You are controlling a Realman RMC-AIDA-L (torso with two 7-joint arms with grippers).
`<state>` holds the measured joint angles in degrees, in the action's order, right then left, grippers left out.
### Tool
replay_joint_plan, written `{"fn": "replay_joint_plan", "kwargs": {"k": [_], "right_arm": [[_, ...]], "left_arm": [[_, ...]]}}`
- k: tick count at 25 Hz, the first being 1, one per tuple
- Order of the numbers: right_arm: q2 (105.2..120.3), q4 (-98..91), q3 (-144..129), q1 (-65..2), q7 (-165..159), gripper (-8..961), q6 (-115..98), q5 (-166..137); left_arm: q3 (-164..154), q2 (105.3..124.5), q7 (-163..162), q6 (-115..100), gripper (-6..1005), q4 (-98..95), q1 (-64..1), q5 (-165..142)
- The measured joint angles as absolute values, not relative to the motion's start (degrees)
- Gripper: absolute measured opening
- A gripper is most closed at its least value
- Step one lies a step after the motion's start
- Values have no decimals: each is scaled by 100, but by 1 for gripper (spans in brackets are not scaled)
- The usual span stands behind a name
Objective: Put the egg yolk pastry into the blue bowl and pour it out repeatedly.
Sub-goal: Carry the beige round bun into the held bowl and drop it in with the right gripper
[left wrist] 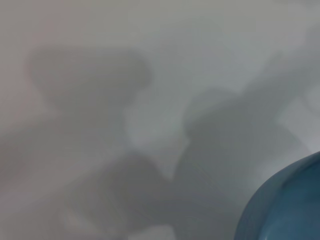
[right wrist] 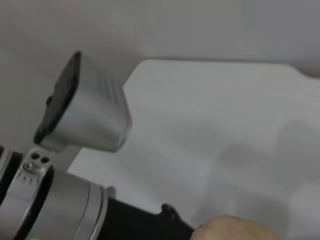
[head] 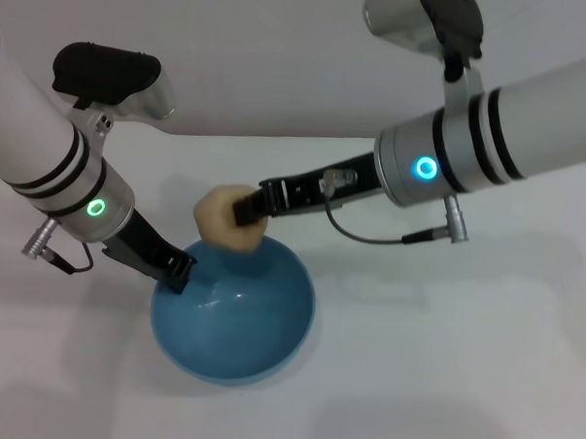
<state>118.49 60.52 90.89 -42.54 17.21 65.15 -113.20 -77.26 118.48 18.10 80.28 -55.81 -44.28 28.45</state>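
Observation:
The blue bowl (head: 236,309) sits on the white table in the head view, low and left of centre. My left gripper (head: 179,270) is shut on the bowl's left rim. My right gripper (head: 247,213) is shut on the egg yolk pastry (head: 225,217), a pale tan ball held just above the bowl's far rim. The bowl's inside looks empty. The left wrist view shows only a piece of the bowl (left wrist: 285,205). The right wrist view shows the top of the pastry (right wrist: 235,227) and my left arm (right wrist: 55,200).
The white table (head: 442,362) stretches to the right and front of the bowl. The table's far edge runs behind both arms. Nothing else stands on the table.

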Motion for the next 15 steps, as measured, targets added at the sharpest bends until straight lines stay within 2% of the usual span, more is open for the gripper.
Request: {"fn": "replay_joint_plan", "kwargs": {"k": [12, 15], "right_arm": [[11868, 5901, 9071, -3903, 2156, 33, 6924, -11005], [11867, 5823, 9097, -3859, 2372, 60, 6946, -10866]], "left_arm": [[-7724, 11817, 1813, 8015, -1, -5581, -4422, 2875], [-7707, 11811, 1826, 8015, -1, -5585, -4432, 2875]]}}
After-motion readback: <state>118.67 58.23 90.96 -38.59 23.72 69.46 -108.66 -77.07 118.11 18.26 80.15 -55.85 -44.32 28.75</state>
